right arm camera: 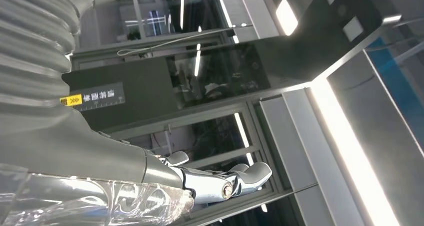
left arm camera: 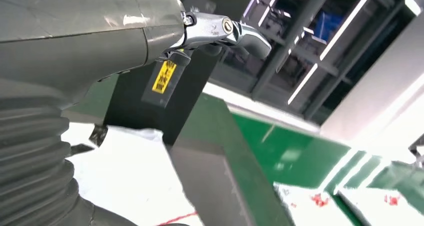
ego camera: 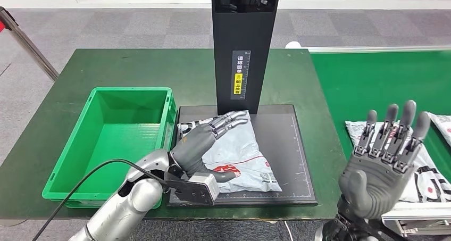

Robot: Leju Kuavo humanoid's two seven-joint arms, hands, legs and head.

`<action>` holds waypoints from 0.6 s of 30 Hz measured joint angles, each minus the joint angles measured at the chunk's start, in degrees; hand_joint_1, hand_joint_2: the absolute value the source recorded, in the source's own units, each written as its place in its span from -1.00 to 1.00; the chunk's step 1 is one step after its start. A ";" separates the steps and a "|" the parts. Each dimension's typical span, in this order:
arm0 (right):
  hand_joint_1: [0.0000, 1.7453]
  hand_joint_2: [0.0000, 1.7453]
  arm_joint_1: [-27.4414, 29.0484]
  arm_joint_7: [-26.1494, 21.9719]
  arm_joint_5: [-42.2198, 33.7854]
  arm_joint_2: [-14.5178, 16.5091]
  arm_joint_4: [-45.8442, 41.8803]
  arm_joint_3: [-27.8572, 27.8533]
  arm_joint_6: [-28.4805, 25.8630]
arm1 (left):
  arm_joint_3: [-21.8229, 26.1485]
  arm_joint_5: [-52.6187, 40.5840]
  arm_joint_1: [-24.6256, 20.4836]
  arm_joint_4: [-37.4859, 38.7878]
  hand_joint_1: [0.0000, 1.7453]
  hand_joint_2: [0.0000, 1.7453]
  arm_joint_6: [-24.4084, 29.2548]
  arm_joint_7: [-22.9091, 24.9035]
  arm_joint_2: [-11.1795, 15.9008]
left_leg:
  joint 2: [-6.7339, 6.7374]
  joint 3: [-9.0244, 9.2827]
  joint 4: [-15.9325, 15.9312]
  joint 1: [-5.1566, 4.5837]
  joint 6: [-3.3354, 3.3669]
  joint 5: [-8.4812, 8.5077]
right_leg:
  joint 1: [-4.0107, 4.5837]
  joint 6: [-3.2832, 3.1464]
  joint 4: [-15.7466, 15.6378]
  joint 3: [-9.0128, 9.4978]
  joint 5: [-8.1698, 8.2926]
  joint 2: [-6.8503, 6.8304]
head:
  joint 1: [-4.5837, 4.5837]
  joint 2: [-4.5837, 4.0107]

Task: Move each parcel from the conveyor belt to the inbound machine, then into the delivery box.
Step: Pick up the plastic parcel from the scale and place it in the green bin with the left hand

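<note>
Broadly, I had the green table (ego camera: 69, 92) spread across my head view, with the conveyor belt (ego camera: 372, 86) running off on the robot's right and the inbound machine standing in the middle, its black column (ego camera: 245, 39) rising from the dark scan plate (ego camera: 290, 156). To the left of the plate sat the green delivery box (ego camera: 114, 140), touching or nearly touching the plate's edge, with nothing that I could see inside it. On the plate lay the parcel (ego camera: 242, 158), a pale grey mailer bag with red print, its long axis running from the near right corner of the plate back toward the column's foot. My left hand (ego camera: 210, 142) lay over the parcel's left half, fingers extended together and pointing up toward the column, thumb low along the bag's near edge; whether it truly gripped the bag or only rested flat on it I could not tell, as the left wrist view gave me a blurred white surface under the hand and little more. My right hand (ego camera: 385, 161) hovered well apart from that parcel, fingers pointing up and spread, holding nothing, above another parcel (ego camera: 425, 177) waiting on the belt. I judged the left hand the nearer by far, and the box lay directly to its left, so the coming move looked like a short sideways carry across the plate's edge.
</note>
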 joint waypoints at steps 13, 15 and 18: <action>-1.00 1.00 -5.21 0.97 -0.98 -4.42 4.88 0.07 -3.00 | -3.80 -0.61 -3.30 4.21 -1.00 1.00 -5.65 -1.95 3.42 | -0.04 -0.01 0.00 0.00 0.00 0.01 | 0.00 0.00 0.03 0.00 0.01 -0.01 | 0.00 0.00; -1.00 1.00 -5.41 0.97 -0.99 -4.63 5.22 0.07 -3.00 | -3.98 -0.61 -3.40 4.48 -1.00 1.00 -5.67 -2.01 3.63 | -0.04 -0.01 0.00 0.00 0.00 0.01 | 0.00 0.00 0.03 0.00 0.01 -0.01 | 0.00 0.00; -1.00 1.00 -5.81 0.98 -0.99 -4.95 5.72 0.16 -3.17 | -4.54 -0.61 -3.70 4.83 -1.00 1.00 -6.44 -2.22 4.12 | -0.04 -0.02 0.00 0.00 0.00 0.01 | 0.00 0.00 0.04 0.01 0.01 -0.02 | 0.01 0.00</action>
